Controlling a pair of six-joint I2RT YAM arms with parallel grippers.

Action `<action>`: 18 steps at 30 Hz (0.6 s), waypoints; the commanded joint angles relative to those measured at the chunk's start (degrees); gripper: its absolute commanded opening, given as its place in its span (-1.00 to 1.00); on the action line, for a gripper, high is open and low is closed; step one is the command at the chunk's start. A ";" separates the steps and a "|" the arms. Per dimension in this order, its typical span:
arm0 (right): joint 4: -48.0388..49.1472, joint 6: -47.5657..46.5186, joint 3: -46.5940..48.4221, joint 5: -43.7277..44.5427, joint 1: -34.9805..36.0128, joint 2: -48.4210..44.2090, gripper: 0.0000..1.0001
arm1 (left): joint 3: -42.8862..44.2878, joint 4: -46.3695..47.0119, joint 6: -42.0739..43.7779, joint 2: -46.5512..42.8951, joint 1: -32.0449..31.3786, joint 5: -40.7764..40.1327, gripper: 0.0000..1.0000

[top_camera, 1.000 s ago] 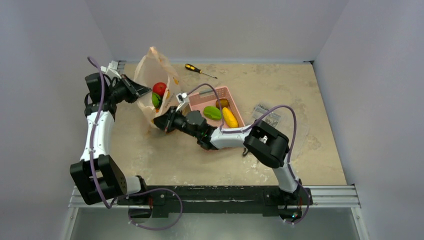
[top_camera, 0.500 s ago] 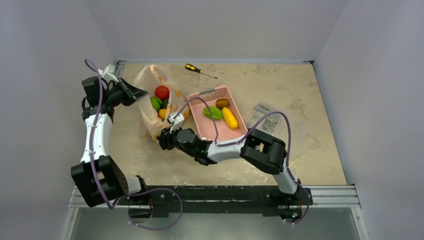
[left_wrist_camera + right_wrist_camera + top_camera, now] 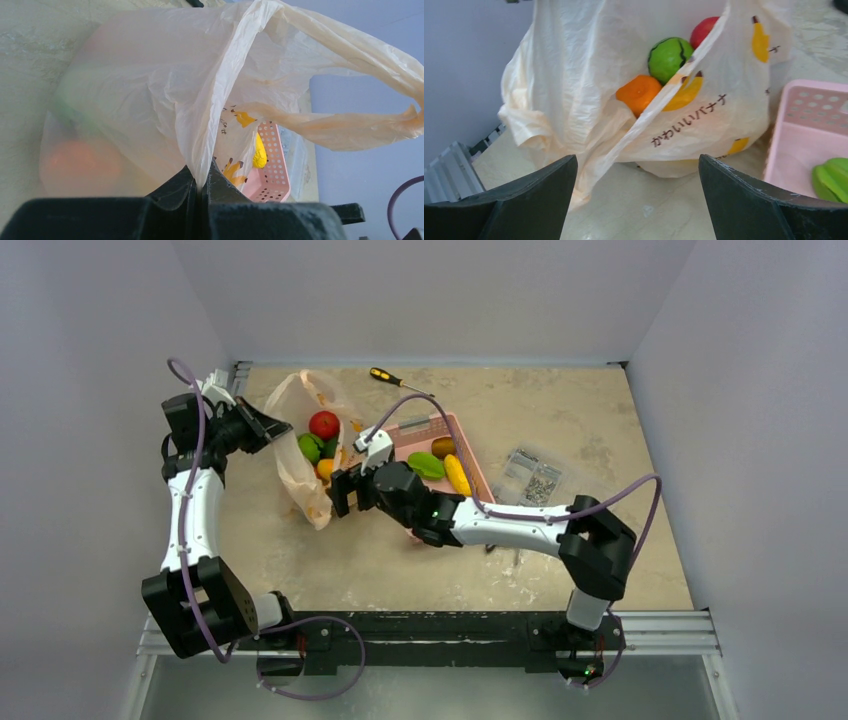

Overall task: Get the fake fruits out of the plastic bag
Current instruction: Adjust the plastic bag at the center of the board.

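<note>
The plastic bag [image 3: 298, 462] lies slumped on the table at the back left, its mouth held up. My left gripper [image 3: 283, 424] is shut on the bag's edge; in the left wrist view the film [image 3: 150, 95] is pinched between the jaws [image 3: 201, 187]. A red apple [image 3: 323, 424], a green fruit [image 3: 309, 448] and an orange [image 3: 325, 468] show in the bag's mouth. My right gripper [image 3: 341, 492] stands open just in front of the bag, holding nothing. Its wrist view shows the green fruit [image 3: 669, 57], orange [image 3: 639, 92] and apple [image 3: 704, 30] beyond the open gripper [image 3: 638, 170].
A pink basket [image 3: 420, 425] right of the bag holds a flat green fruit [image 3: 426, 465], a yellow oblong fruit [image 3: 458, 475] and a brown kiwi [image 3: 444, 447]. A screwdriver [image 3: 395, 379] lies at the back. A clear packet [image 3: 535, 477] lies to the right.
The right gripper has opened and let go of the bag, and its arm has drawn back slightly. The bag has dropped from upright to a lower, wider slump. The left gripper keeps its hold.
</note>
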 commanded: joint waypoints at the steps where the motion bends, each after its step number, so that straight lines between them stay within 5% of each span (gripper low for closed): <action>1: -6.32 2.45 5.13 1.65 -2.93 -1.99 0.89 | 2.45 -0.94 2.65 -1.49 0.54 -1.63 -1.00; 5: -8.02 -0.36 12.94 4.31 -5.32 1.87 0.98 | 2.52 -0.94 2.57 -1.22 0.54 -1.56 -1.00; 15: -6.02 -25.04 39.35 9.97 -7.91 21.71 0.98 | 1.79 0.65 1.31 -0.44 0.54 -0.17 -1.00; 18: -5.55 -28.06 48.33 18.22 -8.45 29.27 0.98 | 1.56 0.66 1.30 -0.52 0.54 -0.76 -1.00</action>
